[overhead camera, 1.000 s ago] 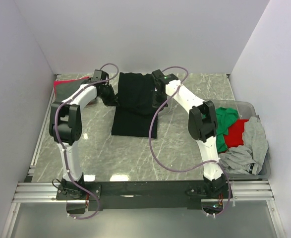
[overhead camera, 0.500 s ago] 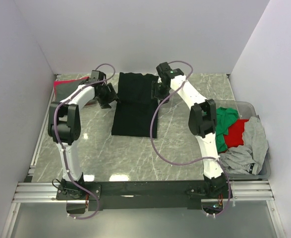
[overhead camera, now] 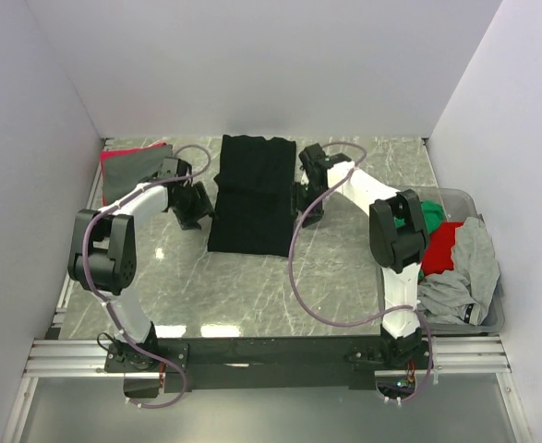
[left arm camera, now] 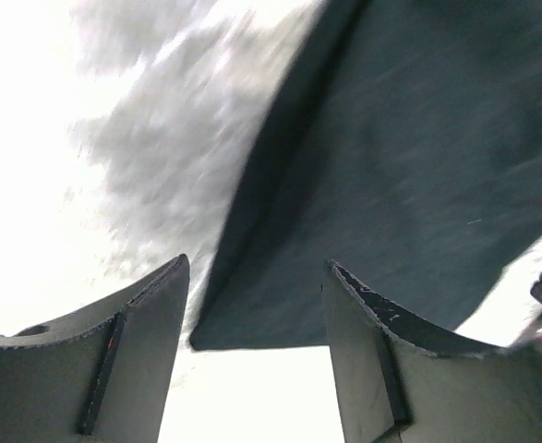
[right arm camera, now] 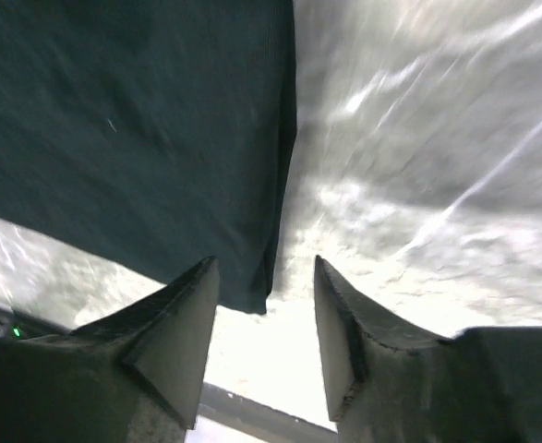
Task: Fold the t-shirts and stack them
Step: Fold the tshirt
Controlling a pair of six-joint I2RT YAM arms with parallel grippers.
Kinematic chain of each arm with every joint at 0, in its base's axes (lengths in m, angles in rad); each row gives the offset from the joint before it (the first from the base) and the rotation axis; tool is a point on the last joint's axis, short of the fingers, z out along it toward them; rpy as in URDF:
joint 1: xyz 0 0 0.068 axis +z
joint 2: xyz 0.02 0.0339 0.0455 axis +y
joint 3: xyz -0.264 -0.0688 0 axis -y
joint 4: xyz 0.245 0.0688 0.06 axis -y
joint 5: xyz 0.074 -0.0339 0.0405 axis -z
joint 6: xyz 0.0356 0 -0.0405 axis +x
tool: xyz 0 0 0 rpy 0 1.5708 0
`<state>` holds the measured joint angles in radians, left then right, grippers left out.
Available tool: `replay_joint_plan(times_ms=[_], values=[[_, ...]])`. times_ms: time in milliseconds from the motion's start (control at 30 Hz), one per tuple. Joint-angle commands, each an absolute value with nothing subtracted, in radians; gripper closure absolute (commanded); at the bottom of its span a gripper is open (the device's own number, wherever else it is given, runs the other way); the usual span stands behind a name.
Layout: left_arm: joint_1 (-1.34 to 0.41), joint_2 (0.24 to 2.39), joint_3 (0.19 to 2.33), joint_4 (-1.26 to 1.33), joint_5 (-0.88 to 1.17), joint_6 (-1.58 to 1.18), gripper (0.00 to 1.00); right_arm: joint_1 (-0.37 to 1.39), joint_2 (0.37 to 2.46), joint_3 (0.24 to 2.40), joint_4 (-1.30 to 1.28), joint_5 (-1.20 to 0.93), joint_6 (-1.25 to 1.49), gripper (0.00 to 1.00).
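Both arms are pulling back toward the lower frame, letting go of the large black cloth t-shirt (overhead camera: 252, 194), which is lying folded at upper centre of the grey marbled desk (overhead camera: 344, 268). Left fingers (left arm camera: 146, 332) are standing spread, pinching nothing; right fingers (right arm camera: 174, 332) likewise. Each pair is hovering, seemingly just beside a shirt corner, though blur is obscuring contact.

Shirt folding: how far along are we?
Done: a red-and-grey pile sits at the far-left corner, apparently stacked. In hand: the black t-shirt lies mid-table, partly folded into a rectangle. The left gripper and right gripper flank it, open and holding nothing. Left: finish that fold and stack it, then do the green shirt, red shirt and grey shirt heaped in the bin.
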<state>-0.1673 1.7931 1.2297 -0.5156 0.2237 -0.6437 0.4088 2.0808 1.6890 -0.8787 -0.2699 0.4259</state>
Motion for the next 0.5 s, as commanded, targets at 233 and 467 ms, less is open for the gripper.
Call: replay_joint_plan(times_ms=[233,467], values=[[-0.173,1.697,1.103,-0.468,0.241,-0.634,0.41,0.477,1.944,1.47,-0.758,-0.365,0.46,0.57],[-0.173,1.677,1.065,-0.462,0.241,-0.638,0.42,0.52,1.959,1.44,-0.775,-0.325,0.465,0.6]])
